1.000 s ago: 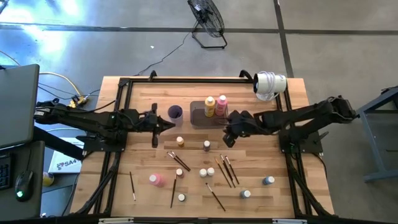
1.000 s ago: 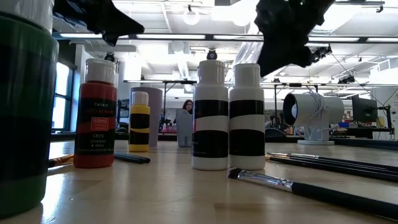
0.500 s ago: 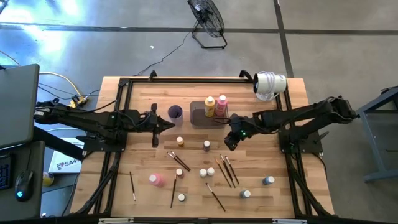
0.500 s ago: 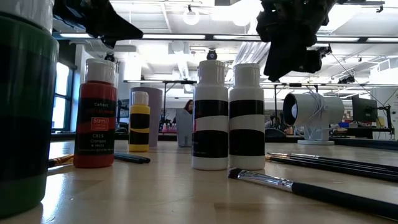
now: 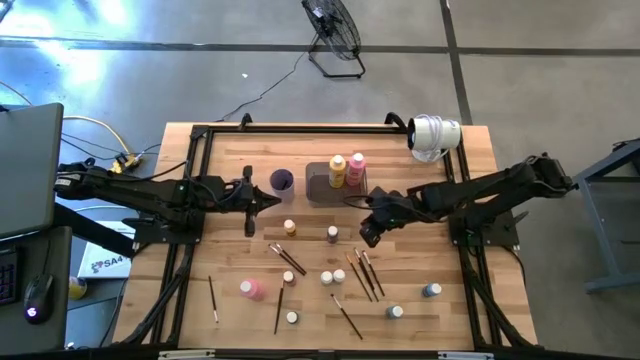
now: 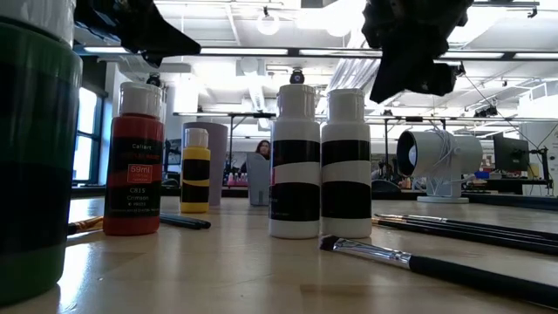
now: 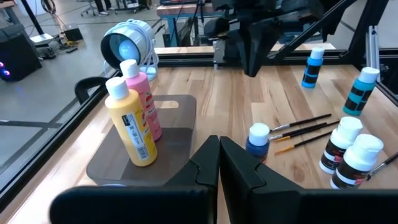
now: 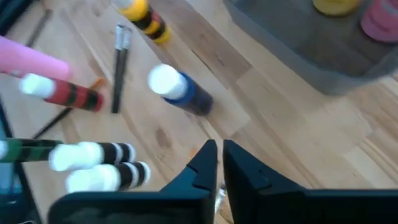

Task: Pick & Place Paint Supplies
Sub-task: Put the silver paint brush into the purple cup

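The paint supplies are spread over the wooden table. A yellow-orange bottle and a pink bottle stand upright on the dark grey tray. Small white-capped bottles stand on the table, and a pink bottle stands upright too. Thin brushes lie flat nearer the front edge. My right gripper hangs shut above the table just in front of the tray, slanting down over a blue bottle. My left gripper is shut, level and empty, left of the purple cup.
A white lamp-like device stands at the far right corner. A black frame runs around the table's work area. More brushes and small bottles lie toward the near edge. Bare wood shows between the tray and the right frame rail.
My right gripper has swung from beside the tray's right end a little toward the table's near edge and has rolled about its own line, staying above the table. The bottles and brushes have kept their places.
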You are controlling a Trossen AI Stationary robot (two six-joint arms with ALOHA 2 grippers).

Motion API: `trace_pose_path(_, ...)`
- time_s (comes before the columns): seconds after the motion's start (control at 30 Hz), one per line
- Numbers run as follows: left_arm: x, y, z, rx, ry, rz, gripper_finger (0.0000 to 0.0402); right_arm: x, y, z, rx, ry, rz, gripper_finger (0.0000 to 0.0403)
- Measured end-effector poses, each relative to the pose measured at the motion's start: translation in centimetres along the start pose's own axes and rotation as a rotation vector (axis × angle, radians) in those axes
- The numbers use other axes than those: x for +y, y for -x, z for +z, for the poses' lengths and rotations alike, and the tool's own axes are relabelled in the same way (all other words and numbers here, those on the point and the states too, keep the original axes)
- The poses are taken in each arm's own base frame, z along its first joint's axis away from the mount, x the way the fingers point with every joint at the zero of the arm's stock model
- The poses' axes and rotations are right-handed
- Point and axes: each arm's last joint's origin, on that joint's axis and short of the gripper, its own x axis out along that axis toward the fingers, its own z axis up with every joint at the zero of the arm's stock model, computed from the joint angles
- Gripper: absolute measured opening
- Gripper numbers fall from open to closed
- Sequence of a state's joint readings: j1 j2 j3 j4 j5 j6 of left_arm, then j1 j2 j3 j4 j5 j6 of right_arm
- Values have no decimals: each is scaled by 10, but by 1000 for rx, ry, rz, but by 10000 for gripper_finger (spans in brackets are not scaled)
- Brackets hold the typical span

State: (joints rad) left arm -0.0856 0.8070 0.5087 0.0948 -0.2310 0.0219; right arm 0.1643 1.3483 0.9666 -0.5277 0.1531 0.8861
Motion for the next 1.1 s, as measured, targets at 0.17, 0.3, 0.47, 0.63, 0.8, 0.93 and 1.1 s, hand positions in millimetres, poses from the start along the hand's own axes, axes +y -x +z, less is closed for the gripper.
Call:
trace_pose_path(0.17,0,0,0,0,0,0,10,16,7,5,-35,58,14,4)
trace_pose_path(0.3,0,0,0,0,0,0,10,27,7,9,-37,83,-33,3)
trace_pose_path(0.47,0,0,-1,6,-1,0,10,25,-7,6,36,22,-139,3)
trace_pose_path(0.63,0,0,-3,28,-6,0,10,21,-25,-1,180,-46,-162,3)
trace_pose_path(0.8,0,0,-5,47,-11,-1,10,21,-37,-5,245,-23,-163,3)
trace_pose_path(0.93,0,0,-5,48,-11,-1,10,20,-45,-5,269,-8,-158,3)
trace_pose_path(1.1,0,0,-5,48,-11,-1,10,16,-55,-5,352,-38,-139,3)
